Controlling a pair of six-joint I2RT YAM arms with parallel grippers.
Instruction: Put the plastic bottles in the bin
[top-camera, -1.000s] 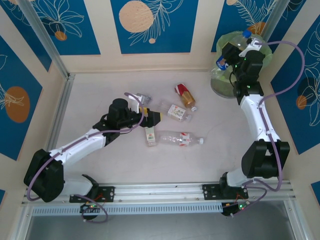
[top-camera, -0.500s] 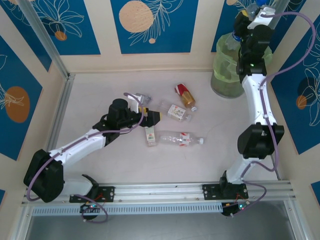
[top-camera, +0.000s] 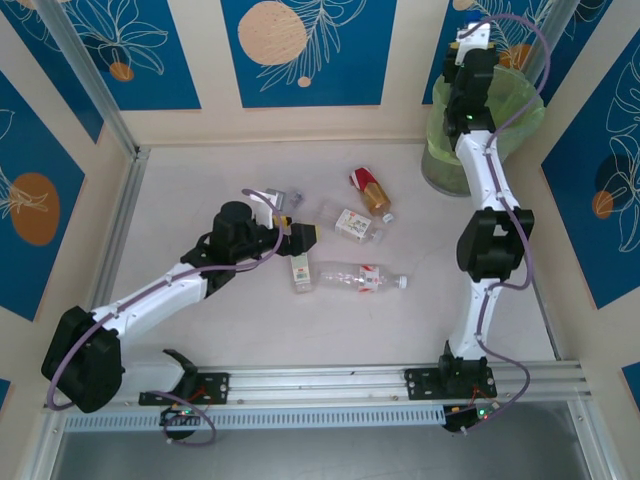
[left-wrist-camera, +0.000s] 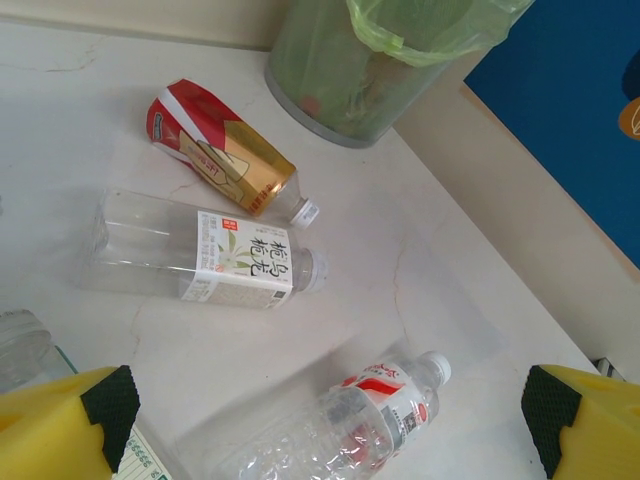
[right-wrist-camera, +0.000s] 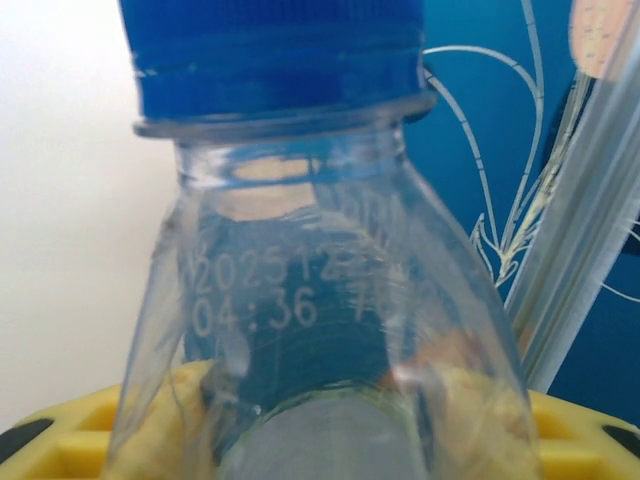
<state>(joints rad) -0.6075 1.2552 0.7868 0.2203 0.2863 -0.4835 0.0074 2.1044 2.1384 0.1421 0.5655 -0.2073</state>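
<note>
Ideally the right gripper (right-wrist-camera: 320, 432), pinching a blue-capped bottle (right-wrist-camera: 300, 300) above the left rim of the bin (top-camera: 528, 100) at the far right, moves over the opening before releasing, while the spread left gripper (left-wrist-camera: 328, 405) hangs mid-table.

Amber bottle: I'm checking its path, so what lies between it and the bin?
Only bare tabletop separates the amber bottle and the bin, seen in the left wrist view.
</note>
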